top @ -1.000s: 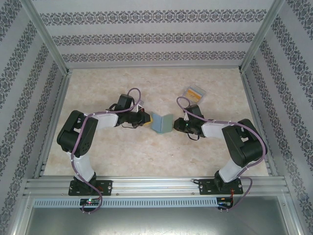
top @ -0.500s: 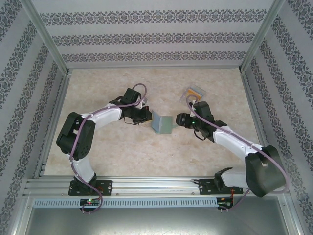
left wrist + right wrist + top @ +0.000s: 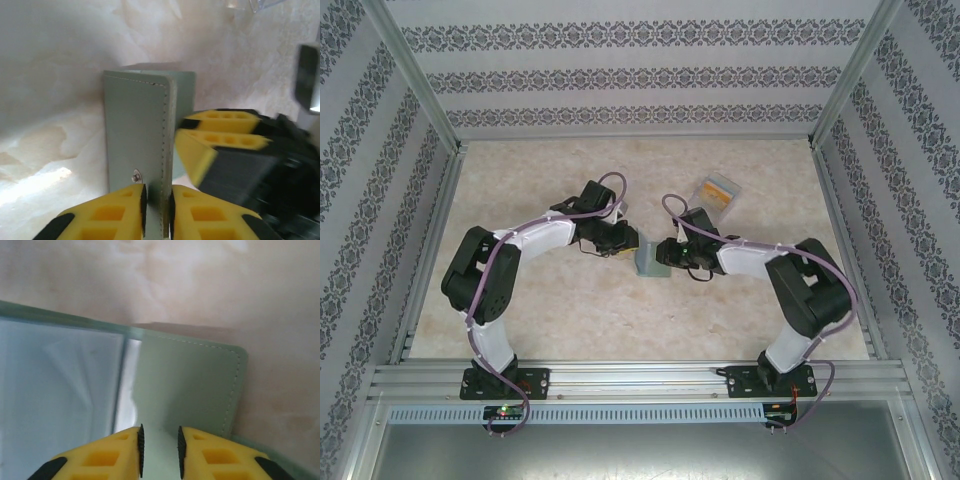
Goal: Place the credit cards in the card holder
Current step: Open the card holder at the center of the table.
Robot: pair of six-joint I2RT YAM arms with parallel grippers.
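top external shows clear case (image 3: 717, 190) lying well apart from card holder (image 3: 648, 263).

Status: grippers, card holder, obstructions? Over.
Left gripper pinching one card holder flap. Right gripper part open at the other. It lies part open, one flap raised. Clear case rear right, apart.

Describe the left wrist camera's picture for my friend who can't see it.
A grey-green card holder lies part open on a pale marbled table, one raised flap's near edge pinched between the left gripper's yellow fingers. The right gripper, also yellow-fingered, reaches in from the right at the holder's other flap.
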